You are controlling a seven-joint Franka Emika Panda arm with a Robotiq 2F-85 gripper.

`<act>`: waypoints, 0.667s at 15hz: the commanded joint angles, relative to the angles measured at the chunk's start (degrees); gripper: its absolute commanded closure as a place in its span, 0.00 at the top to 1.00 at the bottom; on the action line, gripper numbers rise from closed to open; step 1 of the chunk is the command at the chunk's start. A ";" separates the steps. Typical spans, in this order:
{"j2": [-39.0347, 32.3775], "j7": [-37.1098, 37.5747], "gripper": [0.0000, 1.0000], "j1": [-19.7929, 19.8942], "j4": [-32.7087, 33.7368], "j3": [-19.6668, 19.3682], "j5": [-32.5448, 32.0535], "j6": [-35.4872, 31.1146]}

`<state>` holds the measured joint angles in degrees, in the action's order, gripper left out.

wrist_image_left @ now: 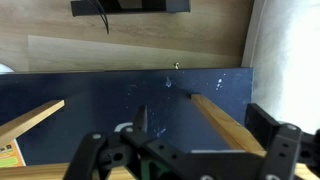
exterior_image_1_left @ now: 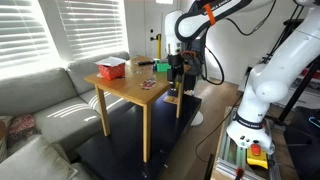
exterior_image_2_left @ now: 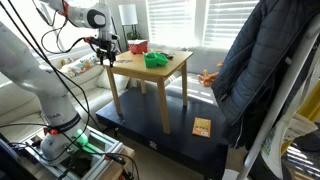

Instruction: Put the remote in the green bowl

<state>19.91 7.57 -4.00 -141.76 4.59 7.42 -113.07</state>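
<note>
A pale sofa (exterior_image_1_left: 40, 100) fills the left of an exterior view. A dark floor mat (exterior_image_2_left: 150, 132) spreads under the wooden table (exterior_image_2_left: 150, 72) at mid-frame. A dark jacket (exterior_image_2_left: 255, 70) hangs at the right of that frame, close to the table's right edge, while the table's near side is open.

The arm (exterior_image_1_left: 200, 15) comes down from the upper right in an exterior view. On the tabletop the red-orange container (exterior_image_1_left: 110, 68) sits toward the left corner and the green bowl (exterior_image_1_left: 160, 67) toward the right, well apart. The insides of both are too small to read. A small multicoloured flat item (exterior_image_1_left: 148, 84) lies on bare wood between them, nearer the front edge.

The gripper (exterior_image_1_left: 176, 74) hangs at the table's right-hand edge, well clear of the green bowl. In the wrist view a slim black sliver, one of the gripper's own fingers, stands between the linkages at lower centre, with mat and table legs behind it. The jaws are open.
</note>
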 commanded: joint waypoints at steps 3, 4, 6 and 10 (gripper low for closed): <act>-0.01 -0.03 1.00 0.09 0.06 0.06 0.01 0.09; -0.01 -0.03 1.00 0.09 0.06 0.06 0.01 0.09; -0.01 -0.03 1.00 0.09 0.06 0.06 0.01 0.09; -0.47 0.94 1.00 0.78 1.12 0.30 -1.85 -0.87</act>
<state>19.91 7.57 -4.00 -141.77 4.59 7.42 -113.07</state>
